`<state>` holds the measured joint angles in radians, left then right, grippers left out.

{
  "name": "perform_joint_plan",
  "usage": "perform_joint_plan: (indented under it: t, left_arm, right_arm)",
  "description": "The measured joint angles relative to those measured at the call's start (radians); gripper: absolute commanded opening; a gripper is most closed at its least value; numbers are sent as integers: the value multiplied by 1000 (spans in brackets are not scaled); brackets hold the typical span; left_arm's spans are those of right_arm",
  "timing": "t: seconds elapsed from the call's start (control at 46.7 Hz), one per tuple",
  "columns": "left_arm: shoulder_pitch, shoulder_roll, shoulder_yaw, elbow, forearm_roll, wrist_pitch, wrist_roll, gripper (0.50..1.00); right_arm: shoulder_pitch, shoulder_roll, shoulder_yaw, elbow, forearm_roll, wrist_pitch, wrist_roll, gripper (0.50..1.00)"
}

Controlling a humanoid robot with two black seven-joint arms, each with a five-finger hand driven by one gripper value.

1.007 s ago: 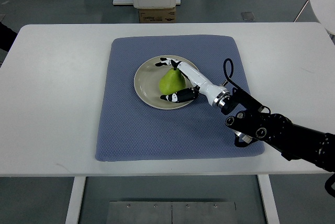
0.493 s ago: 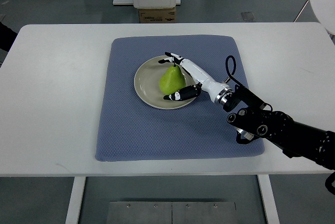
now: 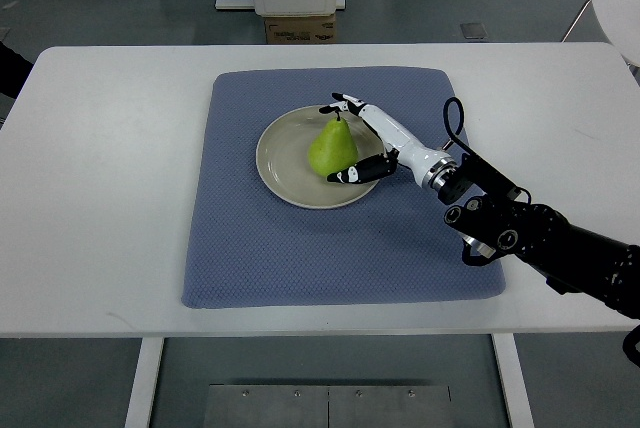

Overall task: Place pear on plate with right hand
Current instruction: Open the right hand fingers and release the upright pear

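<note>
- pear [image 3: 331, 150]: yellow-green, dark stem
- plate [image 3: 282, 163]: beige, under pear
- mat [image 3: 260, 248]: blue-grey, fine dotted weave, under plate
- table [image 3: 110, 178]: white
- right hand [image 3: 372, 141]: white, black fingertips, right of pear

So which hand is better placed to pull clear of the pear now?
The right hand. Its fingers are spread beside the pear, which stands upright on the plate, so it only needs to draw back toward the right. No left arm shows in the picture.

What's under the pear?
The pear stands on a beige plate. The plate lies on a blue mat on the white table. The plate's patch right under the pear is hidden.
</note>
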<state>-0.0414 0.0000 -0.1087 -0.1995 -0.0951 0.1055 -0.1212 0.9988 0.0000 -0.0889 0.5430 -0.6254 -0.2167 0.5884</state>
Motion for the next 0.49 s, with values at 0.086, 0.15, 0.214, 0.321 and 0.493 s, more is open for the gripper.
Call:
perform_joint_plan:
  t: [0.086, 0.15, 0.214, 0.321, 0.493]
  left_arm:
    - [0, 0, 0, 0, 0, 0, 0, 1000]
    - [0, 0, 1, 0, 0, 0, 0, 1000]
    - [0, 0, 0, 0, 0, 0, 0, 1000]
    - [0, 0, 0, 0, 0, 0, 0, 1000]
    - [0, 0, 0, 0, 0, 0, 0, 1000]
  right_arm:
    - [1, 0, 1, -1, 2, 20, 5, 991]
    - [2, 0, 1, -1, 2, 23, 12, 991]
    - [3, 0, 1, 0, 2, 28, 19, 991]
    - [3, 0, 0, 0, 1, 36, 23, 991]
    - [3, -11, 0, 0, 1, 51, 23, 991]
